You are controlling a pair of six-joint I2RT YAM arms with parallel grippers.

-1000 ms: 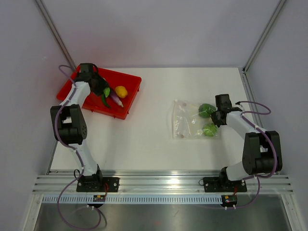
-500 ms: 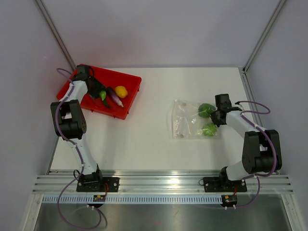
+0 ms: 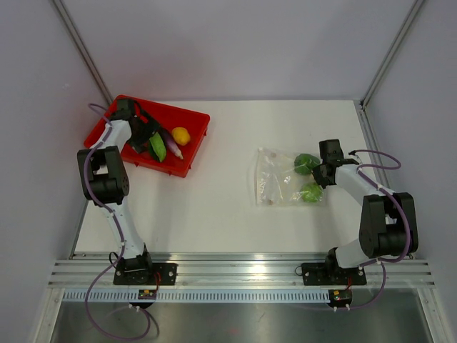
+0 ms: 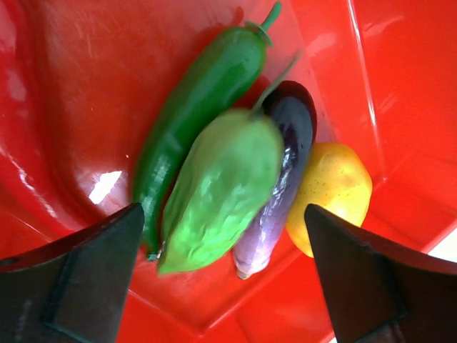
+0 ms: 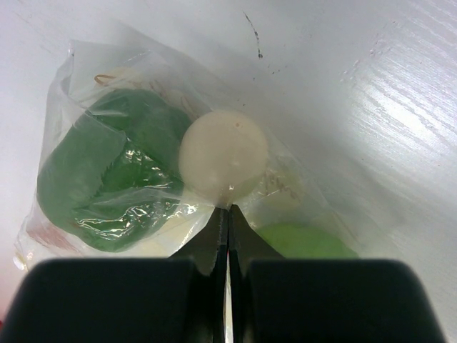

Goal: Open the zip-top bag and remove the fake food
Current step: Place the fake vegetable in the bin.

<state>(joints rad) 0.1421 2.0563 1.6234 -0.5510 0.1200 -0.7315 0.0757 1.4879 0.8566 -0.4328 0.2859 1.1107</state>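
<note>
Down at the left gripper, the two black fingers are spread wide apart and hold nothing. Right below the gap lies a light green piece of fake food, flat in the red tray. It leans on a long green pepper on one side and a purple eggplant on the other. A yellow fruit sits just past the eggplant, near the tray wall. I think the tray is where the food goes once it is out, so the open fingers make sense here. Over on the other side, the right gripper has its fingers pressed tight together. Their tips sit on the zip-top bag, and they seem to pinch a bit of its plastic, likely so the bag does not slide. Inside the bag I can see a dark green piece, a pale round piece and a lighter green piece, so the job is not done. The bag lies flat on the white table, well apart from the tray. Between them is lots of bare table for an arm to cross. The right arm is near the table's right edge, so it has little room that way.
</note>
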